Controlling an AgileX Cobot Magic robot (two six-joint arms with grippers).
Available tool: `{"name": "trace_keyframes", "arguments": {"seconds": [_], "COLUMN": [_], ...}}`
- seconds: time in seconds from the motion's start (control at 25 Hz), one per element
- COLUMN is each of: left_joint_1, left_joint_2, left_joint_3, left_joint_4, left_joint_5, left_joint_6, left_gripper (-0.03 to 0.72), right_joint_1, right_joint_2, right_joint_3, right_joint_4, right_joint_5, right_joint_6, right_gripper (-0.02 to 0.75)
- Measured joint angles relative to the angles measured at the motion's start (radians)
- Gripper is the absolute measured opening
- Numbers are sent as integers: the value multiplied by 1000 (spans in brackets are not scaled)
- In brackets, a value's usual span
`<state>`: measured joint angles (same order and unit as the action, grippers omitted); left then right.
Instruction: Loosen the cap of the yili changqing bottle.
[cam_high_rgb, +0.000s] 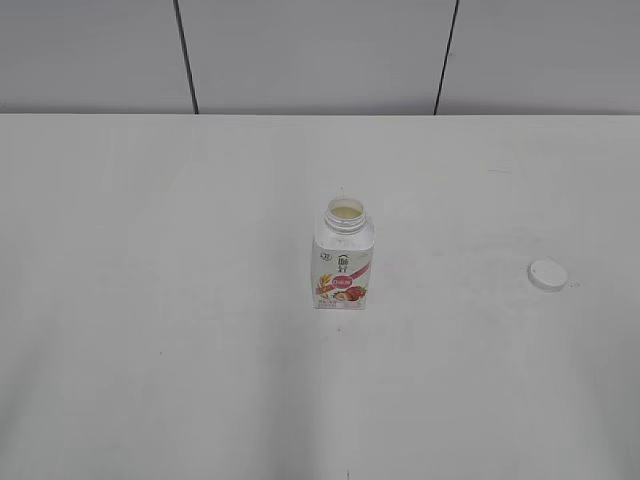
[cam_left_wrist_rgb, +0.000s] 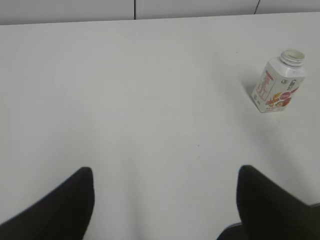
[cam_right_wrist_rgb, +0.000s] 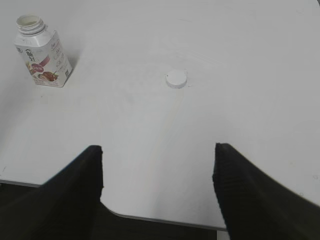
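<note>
The bottle (cam_high_rgb: 343, 258) stands upright near the middle of the white table (cam_high_rgb: 150, 300), its neck open and a pale liquid showing inside. The small print on its pink-red label is too blurred to read. Well to the right of the bottle, the cap (cam_high_rgb: 548, 274) lies flat on the table, apart from everything else.

Neither arm appears in the exterior view. In the left wrist view the left gripper (cam_left_wrist_rgb: 165, 200) sits low at the frame's edge — only two dark fingers (cam_left_wrist_rgb: 65, 205) show, cut off below, spread wide with nothing between them; the bottle (cam_left_wrist_rgb: 278, 82) is far off at upper right. In the right wrist view the right gripper (cam_right_wrist_rgb: 157, 185) is likewise cut off, its fingers (cam_right_wrist_rgb: 245, 195) wide apart and empty over the table's near edge, with the bottle (cam_right_wrist_rgb: 42, 57) at upper left and the cap (cam_right_wrist_rgb: 177, 79) to its right.
</note>
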<state>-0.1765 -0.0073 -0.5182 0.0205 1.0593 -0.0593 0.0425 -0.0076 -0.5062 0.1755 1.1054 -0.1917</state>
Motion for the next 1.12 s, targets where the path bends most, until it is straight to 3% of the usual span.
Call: {"name": "trace_keyframes", "arguments": {"seconds": [0.32, 0.44, 1.12], "left_joint_1": [94, 119, 132], "left_joint_2": [0, 0, 0], "left_joint_3": [0, 0, 0], "left_joint_4": [-1, -1, -3], "left_joint_5": [0, 0, -1], "left_joint_6": [1, 1, 1], "left_gripper": [537, 537, 537], "right_joint_1": [0, 0, 0], "right_joint_2": [0, 0, 0], "right_joint_3": [0, 0, 0], "right_joint_4": [-9, -69, -70], "right_joint_5": [-1, -1, -1], "right_joint_6": [-1, -22, -22], "right_gripper": [546, 546, 546]}}
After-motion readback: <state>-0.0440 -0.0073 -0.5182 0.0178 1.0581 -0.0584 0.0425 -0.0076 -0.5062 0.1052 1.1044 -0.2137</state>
